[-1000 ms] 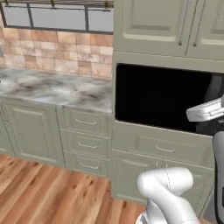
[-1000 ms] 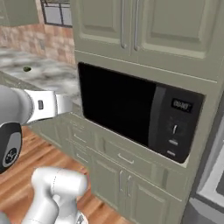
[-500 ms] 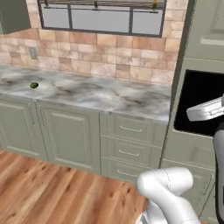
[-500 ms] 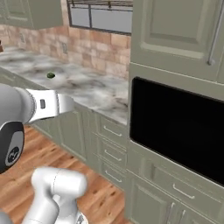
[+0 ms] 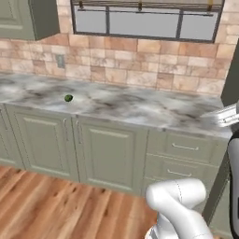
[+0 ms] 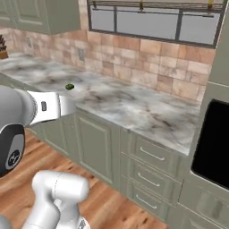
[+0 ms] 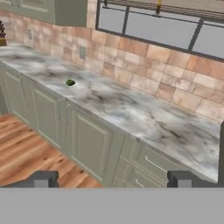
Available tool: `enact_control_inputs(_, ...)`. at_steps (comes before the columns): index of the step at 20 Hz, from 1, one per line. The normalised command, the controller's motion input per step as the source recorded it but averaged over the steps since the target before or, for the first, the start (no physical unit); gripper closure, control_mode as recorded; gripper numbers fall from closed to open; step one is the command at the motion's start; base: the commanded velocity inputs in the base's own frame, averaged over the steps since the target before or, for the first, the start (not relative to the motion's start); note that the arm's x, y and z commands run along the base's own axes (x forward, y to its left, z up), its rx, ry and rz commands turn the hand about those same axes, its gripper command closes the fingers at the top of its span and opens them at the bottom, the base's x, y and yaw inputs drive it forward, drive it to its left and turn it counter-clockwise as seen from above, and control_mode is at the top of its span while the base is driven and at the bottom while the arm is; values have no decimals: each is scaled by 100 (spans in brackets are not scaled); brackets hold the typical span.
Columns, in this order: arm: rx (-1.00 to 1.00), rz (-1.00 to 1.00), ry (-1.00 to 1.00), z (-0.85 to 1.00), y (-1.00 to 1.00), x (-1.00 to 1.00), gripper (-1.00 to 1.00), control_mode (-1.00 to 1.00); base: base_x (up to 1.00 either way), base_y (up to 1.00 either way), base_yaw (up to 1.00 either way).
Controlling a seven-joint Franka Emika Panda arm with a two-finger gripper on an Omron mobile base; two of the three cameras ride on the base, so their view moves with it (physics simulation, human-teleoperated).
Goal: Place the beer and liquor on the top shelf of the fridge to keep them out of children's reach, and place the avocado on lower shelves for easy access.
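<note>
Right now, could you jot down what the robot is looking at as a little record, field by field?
setting: simulated kitchen with a marble counter, a brick backsplash and a window above
avocado: avocado lies alone on the counter near its front edge, small, green and round; also seen in the right base view and hand view
below the counter: grey-green cabinet doors and drawers
microwave: black front at the right edge of the right base view
gripper: gripper open, holding nothing, well away from the avocado
task progress: avocado not yet picked up
</note>
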Motion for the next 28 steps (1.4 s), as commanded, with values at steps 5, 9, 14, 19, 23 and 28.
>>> enact_control_inputs(5, 0, 0, 0, 0, 0, 0, -100, 100, 91, 100, -10)
enact_control_inputs(9, 0, 0, 0, 0, 0, 0, -100, 100, 100, 100, -10)
enact_control_inputs(14, 0, 0, 0, 0, 0, 0, -100, 100, 100, 99, -21)
enact_control_inputs(19, 0, 0, 0, 0, 0, 0, -100, 100, 96, 94, -32)
enact_control_inputs(23, 0, 0, 0, 0, 0, 0, -100, 100, 84, 80, -36)
enact_control_inputs(28, 0, 0, 0, 0, 0, 0, -100, 100, 66, 51, -39)
